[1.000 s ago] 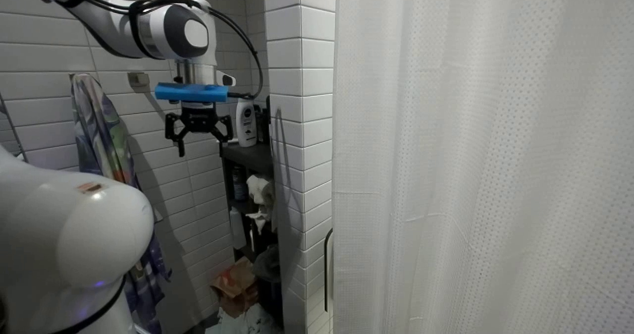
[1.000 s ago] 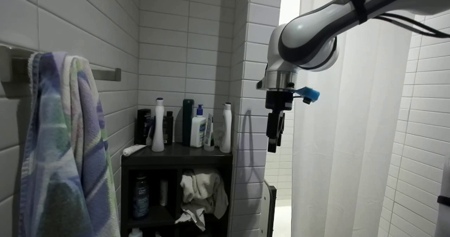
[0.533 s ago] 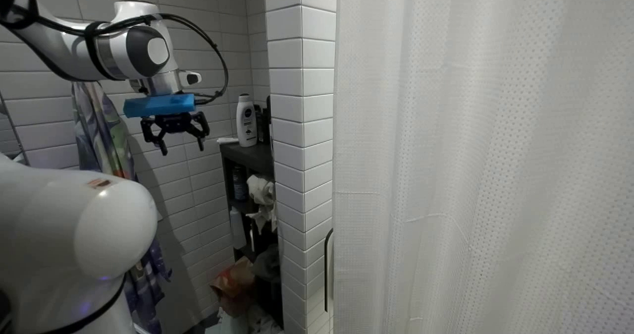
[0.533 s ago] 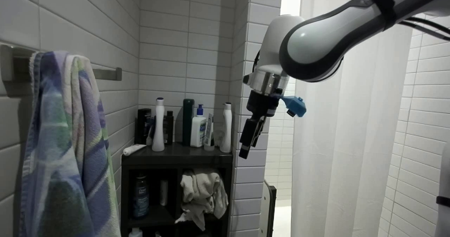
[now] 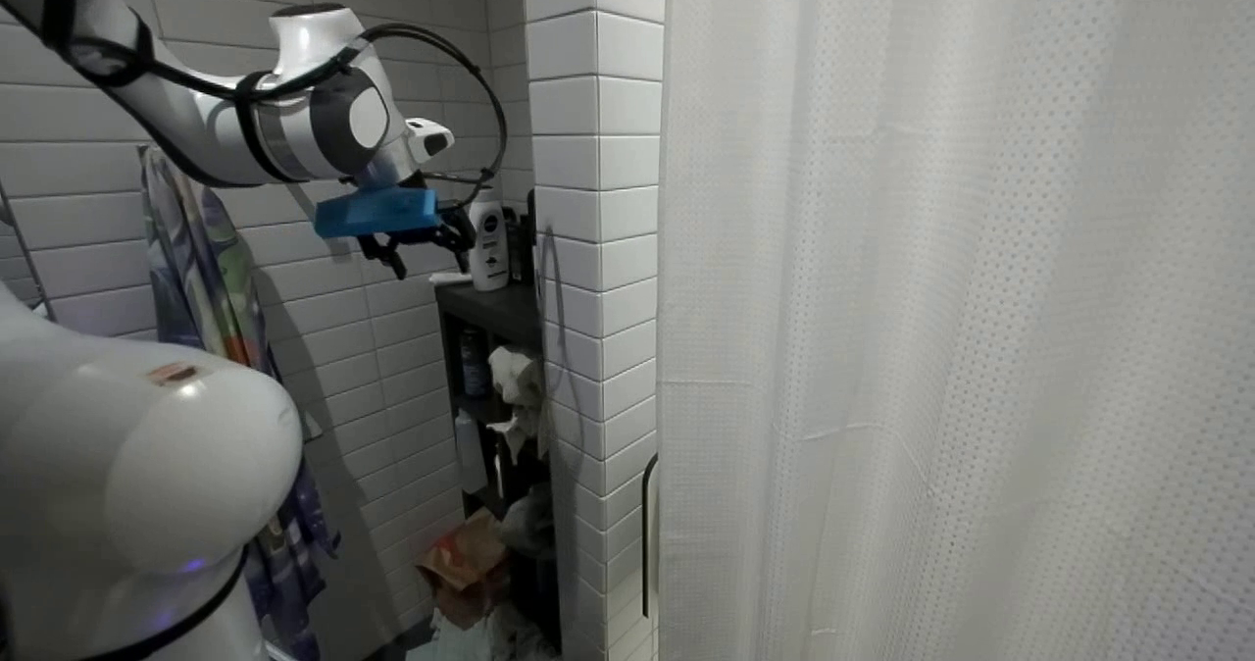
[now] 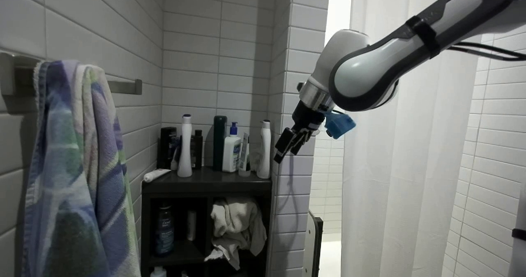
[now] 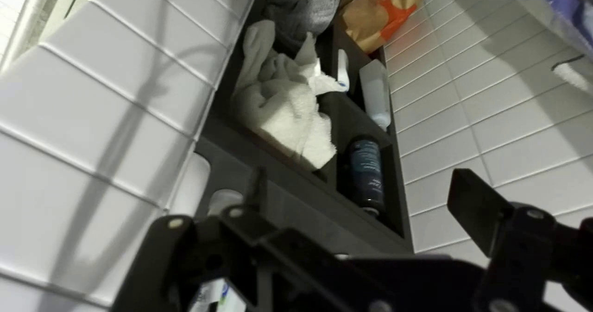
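Wrist view: my pincer (image 7: pixel 360 184) stands spread wide with nothing in its grip, the front edge of the dark shelf (image 7: pixel 301 187) showing between its fingers (image 7: pixel 477 208). In an exterior view I have it pointing down toward the shelf, tips seen just right of the tall white bottle (image 6: pixel 265 149) at the right edge of the shelf top; I can't judge the depth between them. Left of that bottle I make out an upright tube (image 6: pixel 245 158), a pump bottle (image 6: pixel 231 153) with a blue head and a dark green bottle (image 6: pixel 220 143). Nearer the left edge another white bottle (image 6: pixel 185 149) stands upright, and a white tube (image 6: pixel 157 174) lies at the left front corner. Below the top, a dark blue can (image 6: pixel 164 232) sits in the left compartment, and a crumpled pale cloth (image 6: pixel 236 219) spills from the right one over its lower edge.
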